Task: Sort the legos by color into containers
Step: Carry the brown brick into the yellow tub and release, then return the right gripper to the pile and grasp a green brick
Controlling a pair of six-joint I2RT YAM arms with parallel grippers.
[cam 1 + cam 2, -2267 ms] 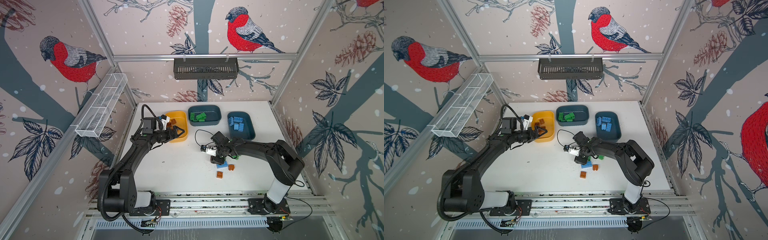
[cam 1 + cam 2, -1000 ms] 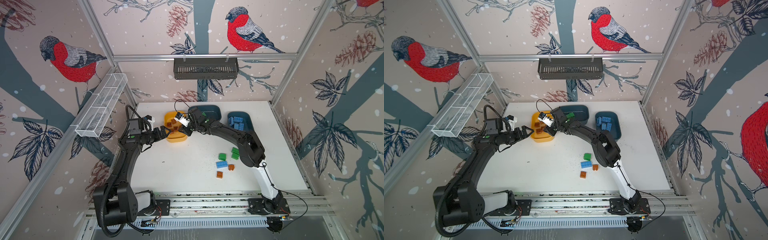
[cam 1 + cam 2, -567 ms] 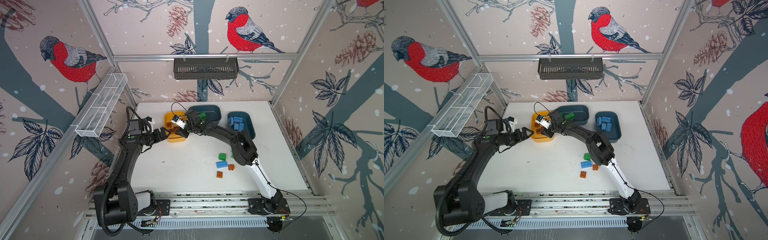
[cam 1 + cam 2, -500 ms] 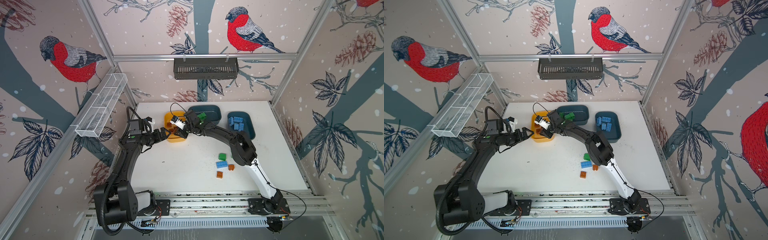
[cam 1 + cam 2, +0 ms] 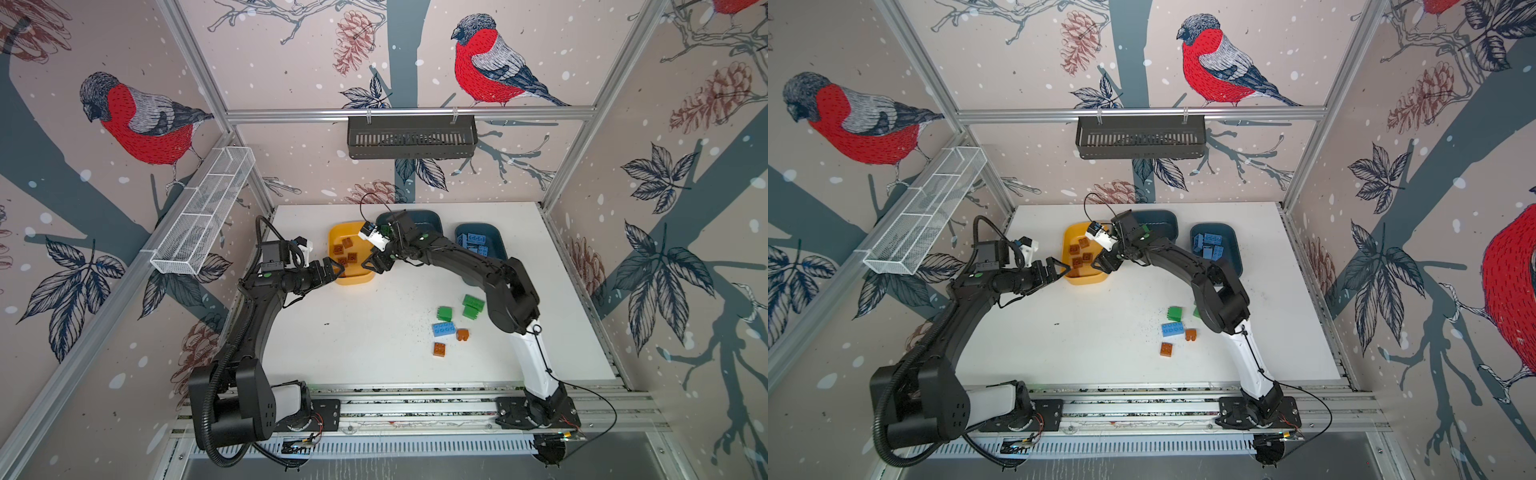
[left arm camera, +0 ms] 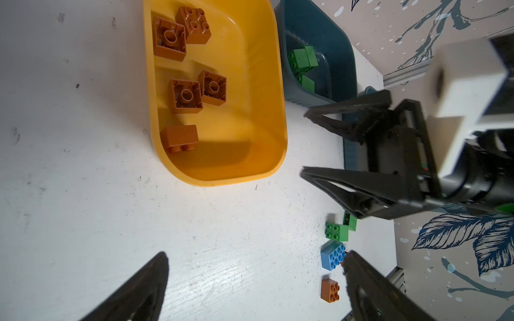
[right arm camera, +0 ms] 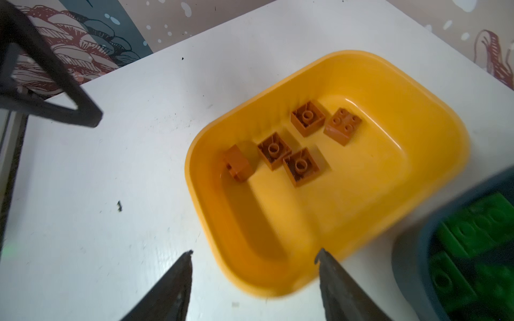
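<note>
A yellow tub (image 5: 351, 281) (image 5: 1086, 280) (image 7: 417, 111) holds several brown-orange legos (image 5: 345, 251) (image 6: 185, 96), one of them lying on its side (image 6: 180, 138) (image 7: 237, 163). My right gripper (image 5: 372, 265) (image 5: 1102, 264) (image 7: 254, 253) (image 6: 304, 143) hangs open and empty over that tub's near corner. My left gripper (image 5: 334, 268) (image 5: 1059, 268) (image 6: 256, 254) is open and empty just left of the tub. One teal tub (image 5: 432, 218) (image 6: 333, 41) holds green legos, another (image 5: 494, 232) blue ones. Loose on the table lie green (image 5: 444, 312), blue (image 5: 443, 329) and brown (image 5: 439, 349) legos.
A white wire mesh tray (image 5: 203, 216) hangs on the left wall and a dark slotted basket (image 5: 411, 137) on the back wall. My right arm arches across the table's middle, past the loose legos. A metal rail (image 5: 415, 405) runs along the table's front edge.
My right gripper's jaws have opened at the yellow tub, after the arm rose and came over from the loose legos. The left arm has moved a little left, open.
</note>
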